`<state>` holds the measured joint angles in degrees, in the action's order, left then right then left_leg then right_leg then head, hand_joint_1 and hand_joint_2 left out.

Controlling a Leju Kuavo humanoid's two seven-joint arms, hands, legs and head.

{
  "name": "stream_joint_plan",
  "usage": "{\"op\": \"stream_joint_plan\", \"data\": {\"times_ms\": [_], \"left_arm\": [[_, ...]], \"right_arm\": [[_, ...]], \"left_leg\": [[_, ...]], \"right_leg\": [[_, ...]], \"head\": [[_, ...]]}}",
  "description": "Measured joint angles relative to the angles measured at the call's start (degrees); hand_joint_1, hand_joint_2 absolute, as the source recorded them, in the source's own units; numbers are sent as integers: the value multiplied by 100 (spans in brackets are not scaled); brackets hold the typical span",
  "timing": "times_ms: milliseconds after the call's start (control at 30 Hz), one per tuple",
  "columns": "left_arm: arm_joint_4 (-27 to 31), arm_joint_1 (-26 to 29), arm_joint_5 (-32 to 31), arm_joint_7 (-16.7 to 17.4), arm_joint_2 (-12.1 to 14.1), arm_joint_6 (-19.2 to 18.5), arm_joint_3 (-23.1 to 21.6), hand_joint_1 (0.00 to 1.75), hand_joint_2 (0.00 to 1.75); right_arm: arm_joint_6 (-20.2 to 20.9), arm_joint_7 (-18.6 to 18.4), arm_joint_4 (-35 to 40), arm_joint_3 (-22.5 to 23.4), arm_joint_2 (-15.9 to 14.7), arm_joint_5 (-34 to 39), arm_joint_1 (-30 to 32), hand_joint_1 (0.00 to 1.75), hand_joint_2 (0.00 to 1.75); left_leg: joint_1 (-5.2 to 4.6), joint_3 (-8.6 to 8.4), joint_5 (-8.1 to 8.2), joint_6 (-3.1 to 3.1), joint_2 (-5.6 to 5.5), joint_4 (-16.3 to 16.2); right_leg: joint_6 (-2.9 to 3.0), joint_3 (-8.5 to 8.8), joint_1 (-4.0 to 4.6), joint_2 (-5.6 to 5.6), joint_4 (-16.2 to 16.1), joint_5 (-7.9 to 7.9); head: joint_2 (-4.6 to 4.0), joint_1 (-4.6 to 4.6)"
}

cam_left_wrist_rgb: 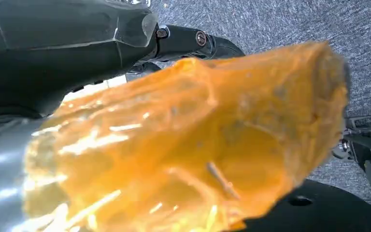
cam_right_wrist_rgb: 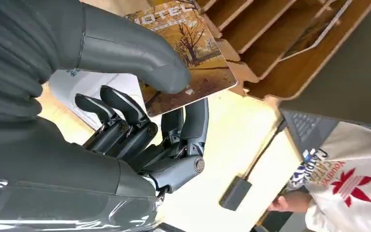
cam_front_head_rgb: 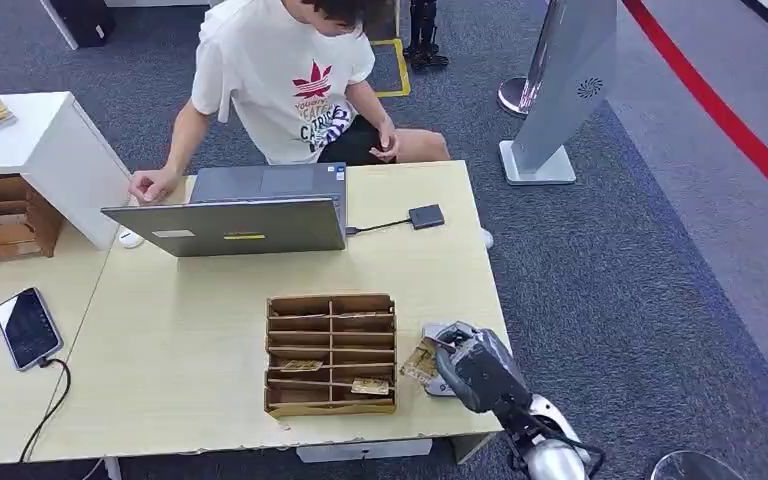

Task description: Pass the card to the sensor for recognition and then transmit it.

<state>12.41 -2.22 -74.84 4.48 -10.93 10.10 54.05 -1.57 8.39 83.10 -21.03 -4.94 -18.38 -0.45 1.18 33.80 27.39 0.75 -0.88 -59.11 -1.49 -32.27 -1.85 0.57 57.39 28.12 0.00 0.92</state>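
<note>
The card point(cam_right_wrist_rgb: 186, 53) carries the word "HOTEL", partly cut off, above a picture of autumn trees. The right hand point(cam_front_head_rgb: 472, 368) grips this card: the thick thumb point(cam_right_wrist_rgb: 140, 55) presses on its printed face and the dark fingers point(cam_right_wrist_rgb: 125, 108) are curled under it. The card sticks out from the hand toward the wooden sorter box point(cam_front_head_rgb: 331, 352), just beside it, over a white sensor pad point(cam_front_head_rgb: 438, 335) on the table point(cam_front_head_rgb: 180, 340). Beyond the hand sits a person point(cam_front_head_rgb: 290, 80) in a white shirt with a red leaf logo. The left hand point(cam_left_wrist_rgb: 67, 43) is seen behind a blurred orange wrap point(cam_left_wrist_rgb: 188, 145); whether it is open or closed I cannot tell.
</note>
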Motion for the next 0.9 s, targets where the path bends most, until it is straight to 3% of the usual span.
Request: {"op": "stream_joint_plan", "data": {"times_ms": [333,900], "left_arm": [[0,-2,-79,0,4,-2,0,0,0],[0,-11,-201,0,17,-55,0,0,0]], "right_arm": [[-2,-116,-431,7,-4,-184,-278,175,175],[77,-157,-1762,319,101,105,-950,175,175]], "left_leg": [[0,0,0,0,0,0],[0,0,0,0,0,0]], "right_leg": [[0,1,0,0,0,0],[0,1,0,0,0,0]], "head": [[0,2],[0,2]]}}
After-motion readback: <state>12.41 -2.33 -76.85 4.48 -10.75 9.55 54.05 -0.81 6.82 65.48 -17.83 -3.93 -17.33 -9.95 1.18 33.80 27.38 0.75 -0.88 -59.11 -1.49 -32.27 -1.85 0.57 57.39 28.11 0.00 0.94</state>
